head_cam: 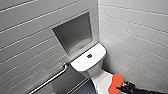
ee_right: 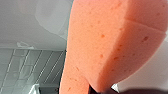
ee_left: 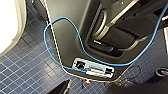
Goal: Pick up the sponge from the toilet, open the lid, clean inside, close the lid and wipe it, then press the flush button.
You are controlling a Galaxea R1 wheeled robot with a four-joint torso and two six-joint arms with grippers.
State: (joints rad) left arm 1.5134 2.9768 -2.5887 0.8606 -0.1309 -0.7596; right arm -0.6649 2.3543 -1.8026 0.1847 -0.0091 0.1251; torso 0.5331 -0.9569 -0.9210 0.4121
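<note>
1. The right gripper (head_cam: 125, 87) is clamped on the sponge (head_cam: 116, 83). The sponge sits at the lid (head_cam: 103, 79), at 5 o'clock from the flush button (head_cam: 89, 56). I cannot tell whether sponge and lid touch. The hold looks to be on one end only, so a hard rub could fold the soft sponge or drag it free.
2. The lid looks shut, as far as I can judge. It is glossy, so an edge caught badly on the lift could slip and bang back down.
3. The tiled wall (head_cam: 140, 37) stands close at 3 o'clock of the toilet (head_cam: 96, 72). A wide swing of the arm in this corner could scrape the tiles.
4. The flush button lies at 11 o'clock from the sponge, well apart. A careless reach across the tank (head_cam: 86, 62) could press it too soon.
5. The left gripper (ee_left: 61, 88) hangs low above the blue floor (ee_left: 22, 70). I cannot tell whether it is apart or together. A loose blue cable (ee_left: 63, 17) loops over the robot's body nearby and could snag if that arm reaches out.
</note>
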